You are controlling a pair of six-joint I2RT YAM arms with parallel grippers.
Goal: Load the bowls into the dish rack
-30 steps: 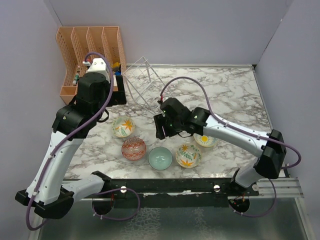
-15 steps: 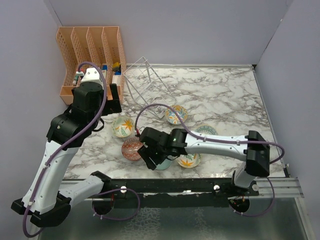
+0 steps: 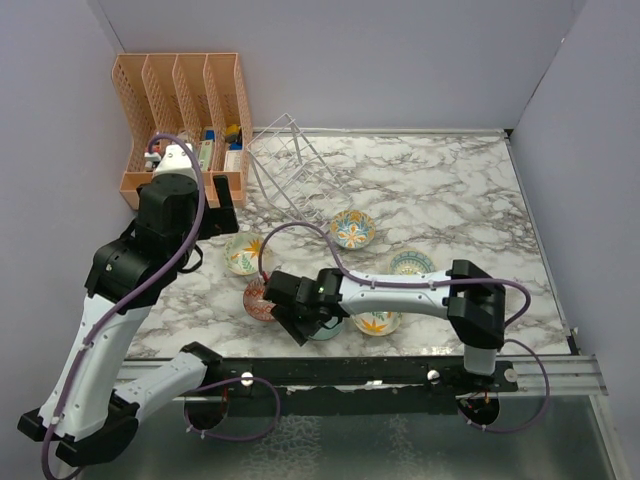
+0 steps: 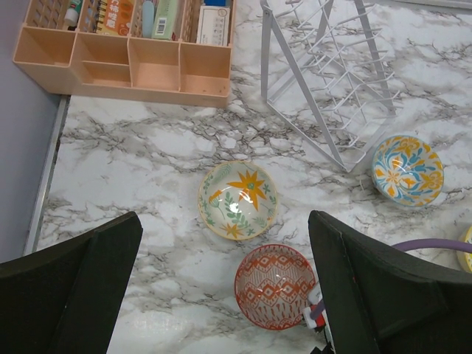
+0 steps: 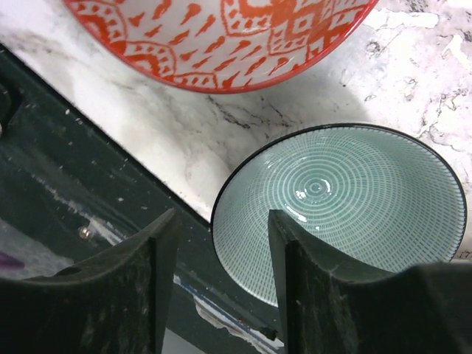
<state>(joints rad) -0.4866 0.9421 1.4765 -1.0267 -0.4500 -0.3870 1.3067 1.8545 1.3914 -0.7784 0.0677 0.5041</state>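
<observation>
Straddles rim of teal bowl with right gripper spread open, beside red-patterned bowl, left gripper likewise parted above table.

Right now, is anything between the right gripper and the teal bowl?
Nothing visible. The right gripper is open, with the near rim of the teal bowl showing between its jaws. The red bowl sits apart from it, off to one side.

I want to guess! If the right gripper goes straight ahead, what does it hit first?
Probably the teal bowl: the right gripper is open with the rim between its fingers, though depth is unclear.
</observation>
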